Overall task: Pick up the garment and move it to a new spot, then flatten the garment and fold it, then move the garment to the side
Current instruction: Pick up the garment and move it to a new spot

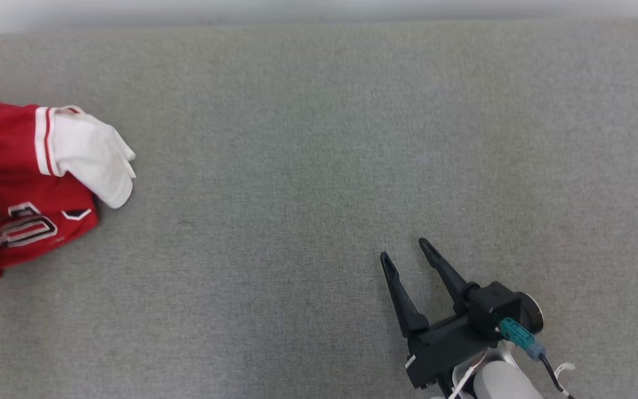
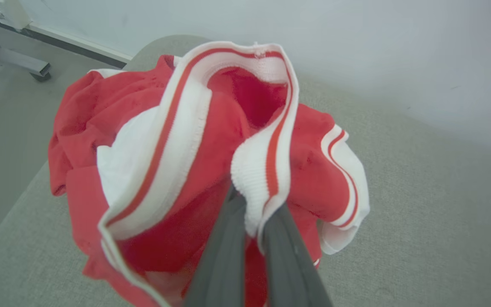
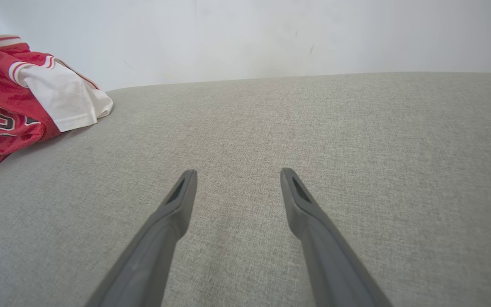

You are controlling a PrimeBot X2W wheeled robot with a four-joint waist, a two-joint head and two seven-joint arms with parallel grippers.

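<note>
Left gripper (image 2: 254, 209) fingers are clamped on the ribbed trim (image 2: 249, 170) of the garment (image 2: 79, 128), securing it for lifting. Right gripper (image 1: 403, 249) fingers stand apart, idle, well clear of it.

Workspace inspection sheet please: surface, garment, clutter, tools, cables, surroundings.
Surface: grey fabric surface, flat, unmarked.
Job's things: red and white garment bunched in a heap at the surface's left end.
Clutter: nothing seen.
Tools: left tool shut on the garment's white ribbed trim; right tool open, holding nothing, over bare fabric.
Cables: black cable from a teal plug at the right wrist.
Surroundings: pale wall behind; wheeled metal foot beyond the surface's edge.
</note>
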